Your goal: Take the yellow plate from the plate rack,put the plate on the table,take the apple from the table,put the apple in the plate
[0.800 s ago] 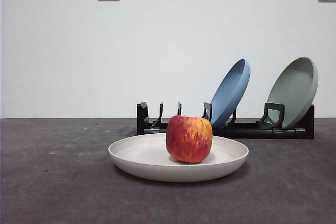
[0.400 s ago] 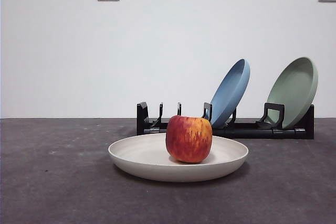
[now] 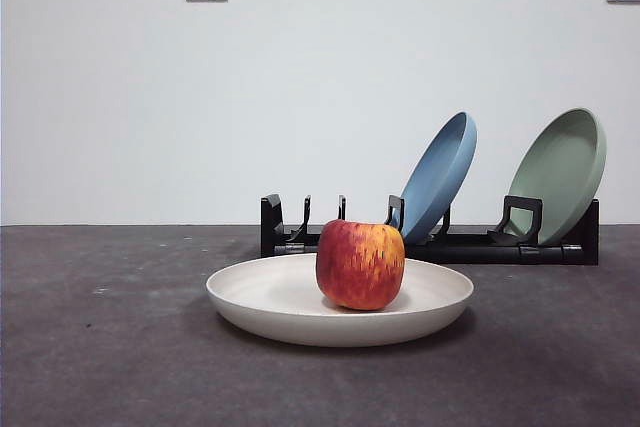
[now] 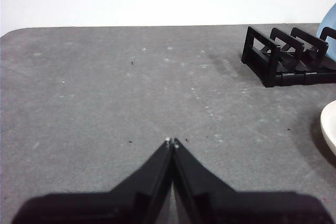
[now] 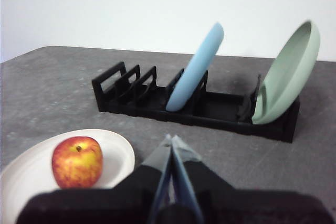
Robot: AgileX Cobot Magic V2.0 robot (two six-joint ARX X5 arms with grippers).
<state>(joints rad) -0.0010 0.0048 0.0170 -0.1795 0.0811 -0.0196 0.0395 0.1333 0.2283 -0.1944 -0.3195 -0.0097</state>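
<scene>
- The apple (image 3: 360, 264) sat upright on the yellow plate (image 3: 262, 299), a little to one side of its middle. The raised rim would stop the apple from rolling off.
- The yellow plate lay flat on the table (image 3: 100, 347), nearer the front edge than anything else. It lay flat so it could hold the apple.
- The job looked finished, because the plate was off the rack and the apple was in it.
- The left end effector (image 4: 172, 143) hung over a bare part of the table, with its two jaws pressed together and nothing between them. Only the edge of the plate showed beside it.
- The right end effector (image 5: 171, 141) was also pressed together and held nothing. It was near the plate but not touching the plate or the apple.
- Just behind the plate stood the plate rack (image 3: 450, 245), long and low, toward the back of the table.
- The blue plate (image 3: 440, 175) leaned in a middle slot, held up by the prongs.
- The green plate (image 3: 562, 172) leaned at the far end of the rack.
- The slots at the other end held no plate.
</scene>
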